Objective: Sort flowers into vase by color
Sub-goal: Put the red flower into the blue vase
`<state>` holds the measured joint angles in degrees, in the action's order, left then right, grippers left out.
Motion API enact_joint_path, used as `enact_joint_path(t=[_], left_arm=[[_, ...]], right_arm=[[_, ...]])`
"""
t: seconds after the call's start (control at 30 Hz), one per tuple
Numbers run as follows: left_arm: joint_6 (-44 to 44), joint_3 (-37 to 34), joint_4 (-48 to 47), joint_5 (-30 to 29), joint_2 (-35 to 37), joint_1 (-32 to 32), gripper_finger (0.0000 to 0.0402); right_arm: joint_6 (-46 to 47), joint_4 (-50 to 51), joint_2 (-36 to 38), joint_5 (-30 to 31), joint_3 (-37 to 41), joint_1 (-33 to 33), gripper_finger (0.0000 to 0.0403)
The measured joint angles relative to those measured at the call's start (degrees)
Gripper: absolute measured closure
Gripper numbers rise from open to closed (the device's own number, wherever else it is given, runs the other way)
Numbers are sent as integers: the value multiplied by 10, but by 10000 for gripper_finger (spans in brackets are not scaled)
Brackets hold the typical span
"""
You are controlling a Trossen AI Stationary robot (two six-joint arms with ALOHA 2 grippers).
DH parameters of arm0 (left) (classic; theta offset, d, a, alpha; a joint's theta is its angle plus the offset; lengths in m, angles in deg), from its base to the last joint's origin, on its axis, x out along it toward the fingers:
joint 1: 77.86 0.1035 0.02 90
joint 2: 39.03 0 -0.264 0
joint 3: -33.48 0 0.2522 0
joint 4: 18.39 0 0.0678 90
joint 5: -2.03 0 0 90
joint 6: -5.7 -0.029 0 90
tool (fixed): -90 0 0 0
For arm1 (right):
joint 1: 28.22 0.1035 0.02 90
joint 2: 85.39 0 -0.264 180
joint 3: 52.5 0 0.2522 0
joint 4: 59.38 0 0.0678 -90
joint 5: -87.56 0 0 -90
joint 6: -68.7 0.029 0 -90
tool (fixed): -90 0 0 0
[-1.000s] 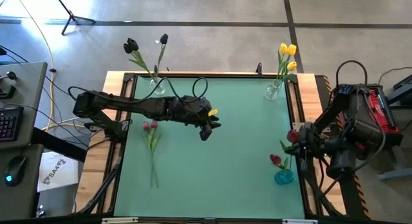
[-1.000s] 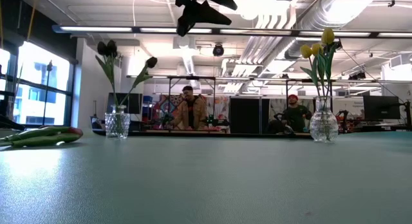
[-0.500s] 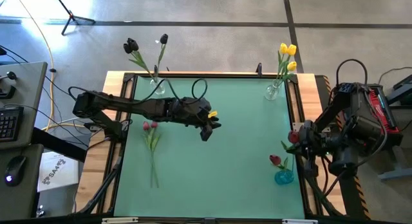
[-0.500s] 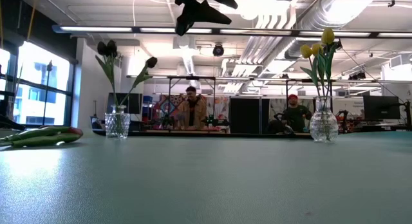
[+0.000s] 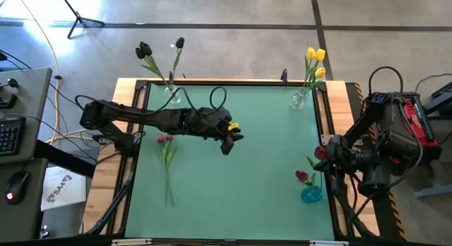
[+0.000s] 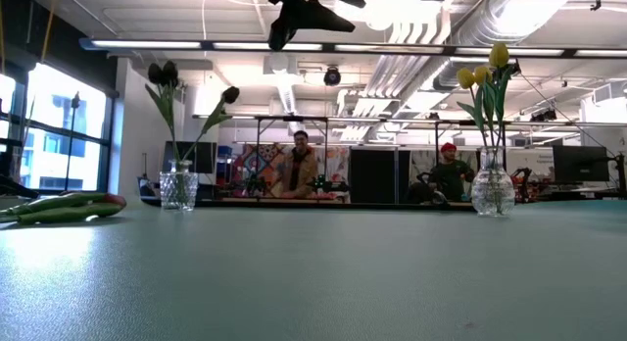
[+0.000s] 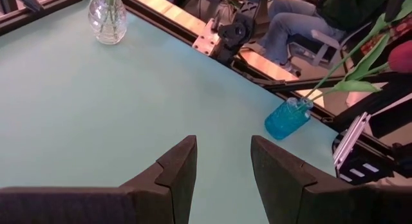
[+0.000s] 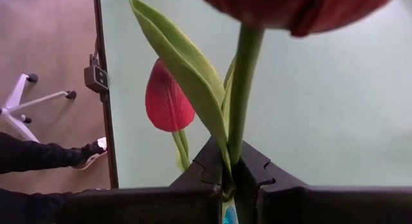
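Now right hand (image 8: 230, 179) grips red tulip (image 8: 239, 89).

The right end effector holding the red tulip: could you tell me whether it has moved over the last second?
No. In the high view the right end effector stays above the blue vase, gripping the red tulip.

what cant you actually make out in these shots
- Left end effector: in the high view a yellow bit beside it is too small to identify; the left wrist view shows nothing between its open fingers.
- Red tulip in the right end effector: its head is cut off by the right wrist picture's edge.
- Blue vase: absent from the low view.
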<state>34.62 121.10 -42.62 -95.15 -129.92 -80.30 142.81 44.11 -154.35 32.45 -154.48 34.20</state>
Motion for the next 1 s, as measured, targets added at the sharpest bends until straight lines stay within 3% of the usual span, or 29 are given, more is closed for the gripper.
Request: enact_joint_path(t=[0.37, 0.73, 1.0], left_arm=[[0, 0, -1, 1, 0, 0, 266], [-7, 0, -63, -15, 0, -3, 266], [-1, 1, -155, -28, 0, 2, 266]], right_arm=[[-9, 2, 3, 17, -32, 0, 403], [50, -32, 3, 5, 59, 0, 402], [126, -49, 3, -60, 92, 0, 346]])
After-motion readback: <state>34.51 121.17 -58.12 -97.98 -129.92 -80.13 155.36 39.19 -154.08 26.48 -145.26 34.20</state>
